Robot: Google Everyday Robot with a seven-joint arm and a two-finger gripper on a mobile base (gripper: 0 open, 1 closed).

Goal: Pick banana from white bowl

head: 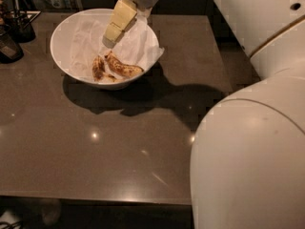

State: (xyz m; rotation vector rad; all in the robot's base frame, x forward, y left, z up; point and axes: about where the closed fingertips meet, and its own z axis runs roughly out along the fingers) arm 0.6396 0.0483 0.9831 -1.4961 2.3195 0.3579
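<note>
- Fingers (114, 31) of pale yellow reach down and to the left from the white wrist at the top of the view; they read as one overlapping slab, so I cannot tell whether they are apart or together.
- Nothing is seen held by the gripper (110, 38), which hangs high above the white bowl (54, 38), over its far half and above the crumpled paper lining (140, 44).
- Beside the banana (125, 67) on its left lies a shorter, stubbier banana piece (98, 68), brown-spotted too; the two near ends come close together, and I cannot tell if they touch.
- One corner of the paper spills over the bowl's right rim.
- On the left edge of the brown table (119, 147) stand a dark rounded object (8, 47) and, behind it, a dark holder (22, 26) with thin things sticking up; both are well apart from the bowl's contents.
- A large white robot body (252, 166) fills the lower right, and its arm (257, 18) crosses the upper right, casting a heavy shadow (190, 99) on the table right of the bowl.
- At the bowl's bottom, on the paper toward the near side, the banana lies with its curve running from upper left to lower right.
- Its upper-left dark end sits well below the gripper's tip, with the rest of it trailing right and toward the viewer.
</note>
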